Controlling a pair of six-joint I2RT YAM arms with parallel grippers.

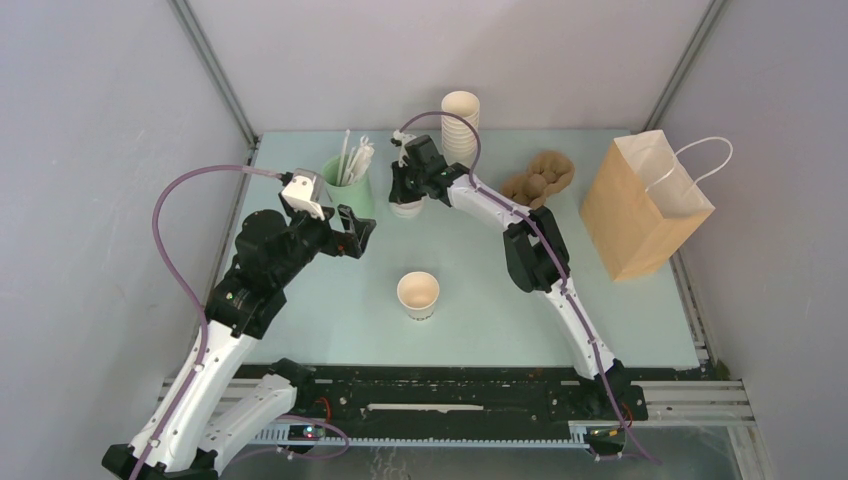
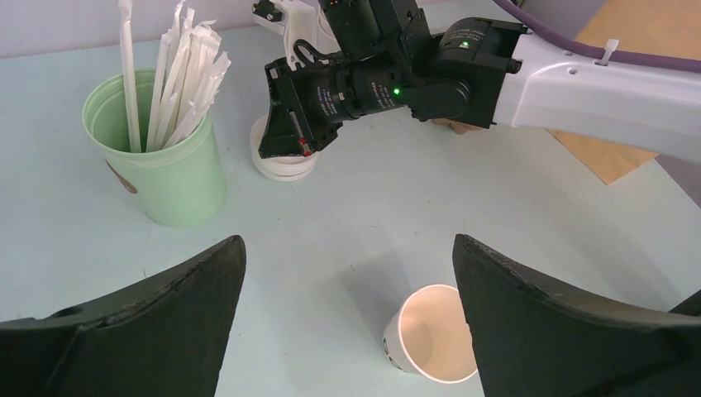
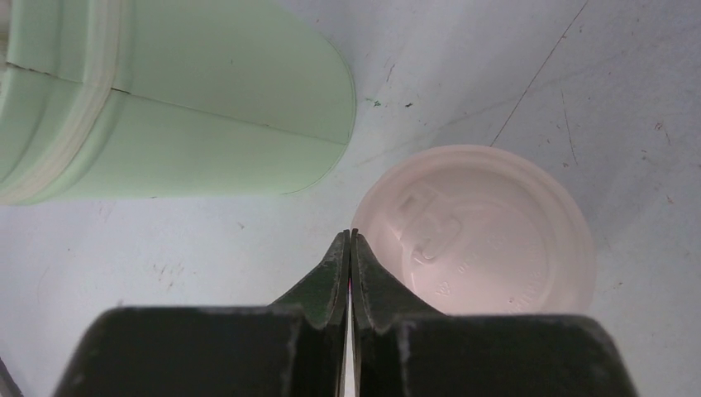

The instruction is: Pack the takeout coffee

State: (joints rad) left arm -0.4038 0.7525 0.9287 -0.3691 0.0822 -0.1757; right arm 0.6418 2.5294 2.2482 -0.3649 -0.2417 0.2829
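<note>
Top external: cup (image 1: 418, 296) near left hand (image 1: 357, 236)

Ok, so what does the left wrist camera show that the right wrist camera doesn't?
Only the left wrist view shows the paper cup, open with no lid on it, the wrapped straws standing in the mint-green cup, the right arm, and the left fingers spread wide. Only the right wrist view shows the white lid from above, embossed top close up, and the right fingers pressed together near its rim. Both show the mint-green cup, the white lid beside it and the table.
</note>
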